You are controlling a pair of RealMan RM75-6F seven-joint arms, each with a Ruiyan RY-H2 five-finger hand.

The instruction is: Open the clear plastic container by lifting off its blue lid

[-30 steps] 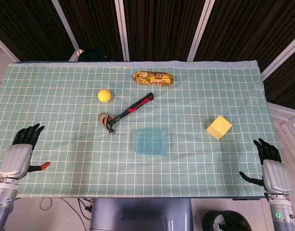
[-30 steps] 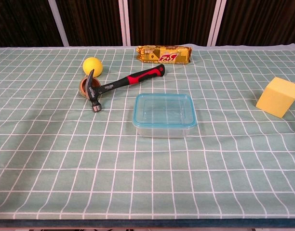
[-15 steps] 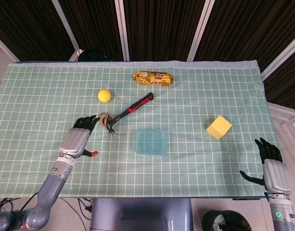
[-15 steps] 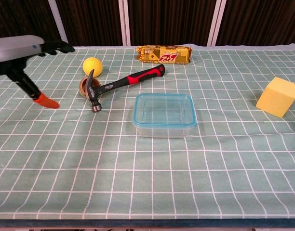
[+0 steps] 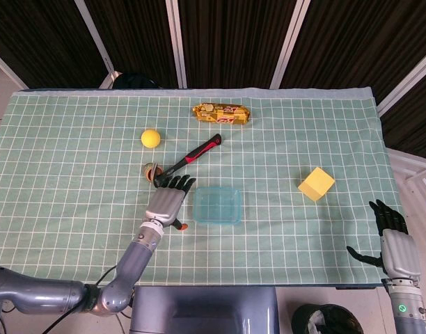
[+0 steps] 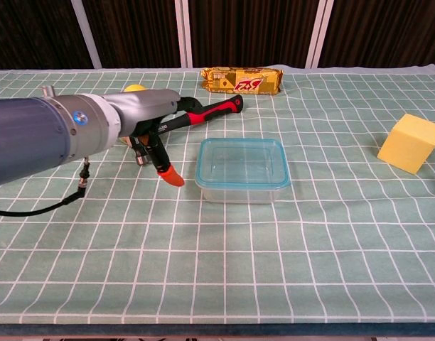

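Both hands are sitting open: right hand (image 5: 392,245) hanging off the desk's (image 5: 74,167) near corner, left hand (image 5: 168,202) hovering just left of the clear plastic container (image 6: 242,170), blue lid (image 6: 242,162) on it. Beyond, a red-handled hammer (image 6: 203,114) is lying.

Bench (image 5: 74,146) under pale green cloth w/ white grid, edge to edge. Behind: dark ribbed wall panels (image 5: 227,42) split by slanted white bars (image 5: 172,38). Bit of light floor (image 5: 408,167) at right, past bench end. Blue-grey base (image 5: 199,309) below front edge. Even lighting, soft shadows only.
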